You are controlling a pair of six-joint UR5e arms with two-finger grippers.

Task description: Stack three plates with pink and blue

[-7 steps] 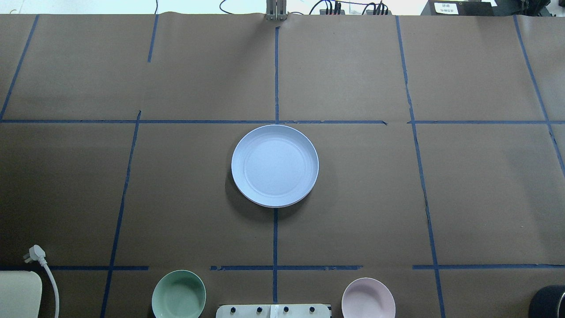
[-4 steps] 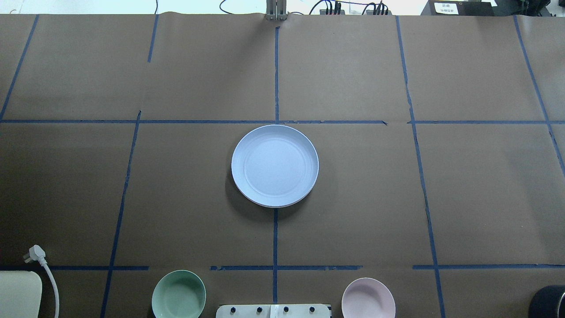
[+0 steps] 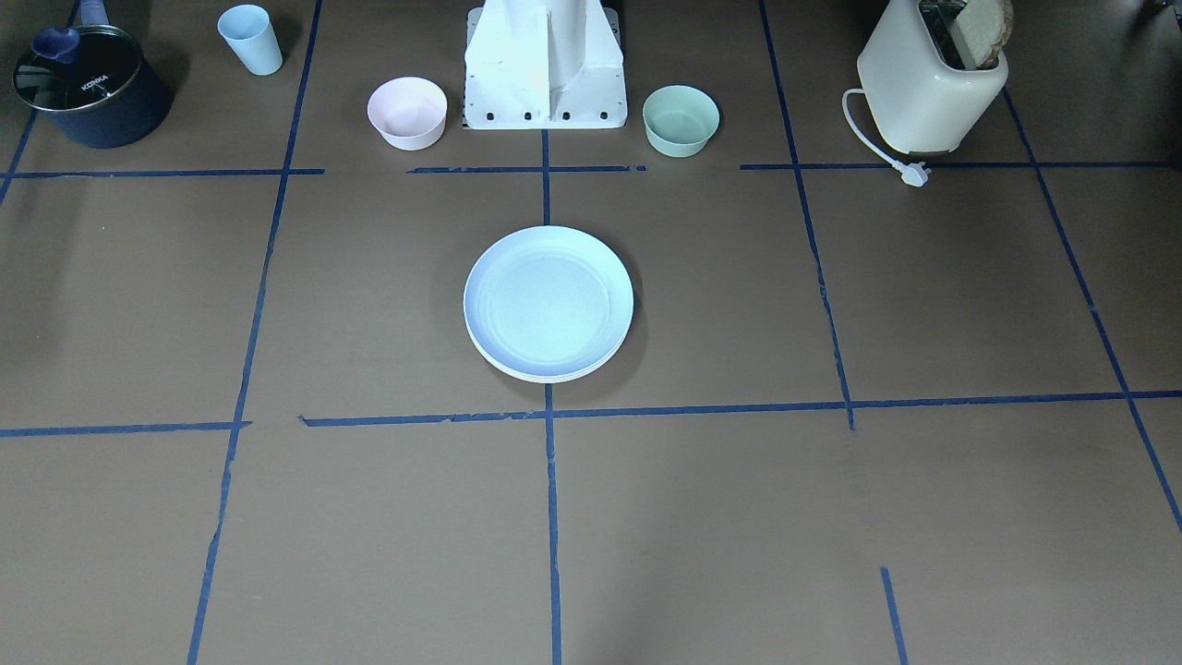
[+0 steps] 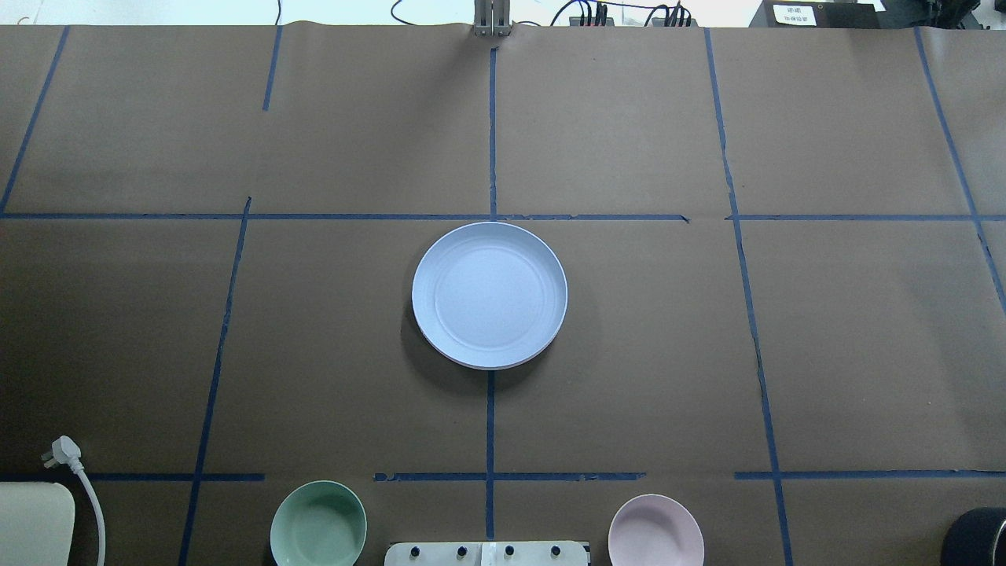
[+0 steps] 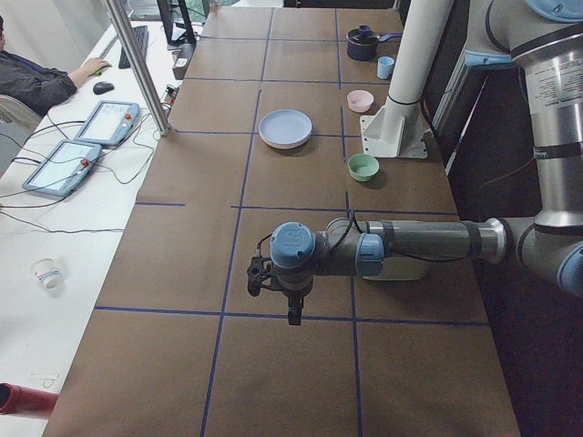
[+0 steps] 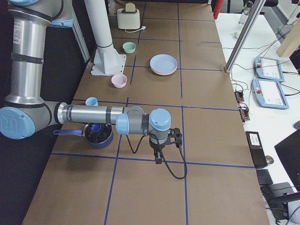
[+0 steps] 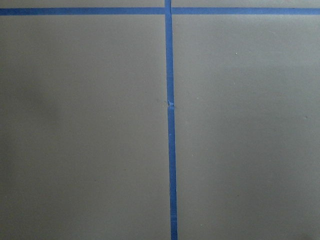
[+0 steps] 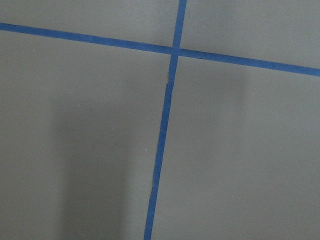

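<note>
A light blue plate (image 4: pixel 489 295) lies at the table's middle, on top of a stack; it also shows in the front view (image 3: pixel 548 303). Rims of plates under it peek out at its near edge (image 3: pixel 545 374). A pinkish rim (image 6: pixel 161 73) shows under it in the exterior right view. The cream plate's face is hidden. My left gripper (image 5: pixel 259 276) hangs over bare table far from the stack. My right gripper (image 6: pixel 175 136) hangs over bare table at the other end. I cannot tell if either is open or shut. Both wrist views show only paper and tape.
A green bowl (image 4: pixel 318 525) and a pink bowl (image 4: pixel 655 531) stand either side of the robot base (image 3: pixel 545 65). A light blue cup (image 3: pixel 250 39) and a dark pot (image 3: pixel 88 85) stand on my right side. A cream toaster (image 3: pixel 931 78) stands on my left.
</note>
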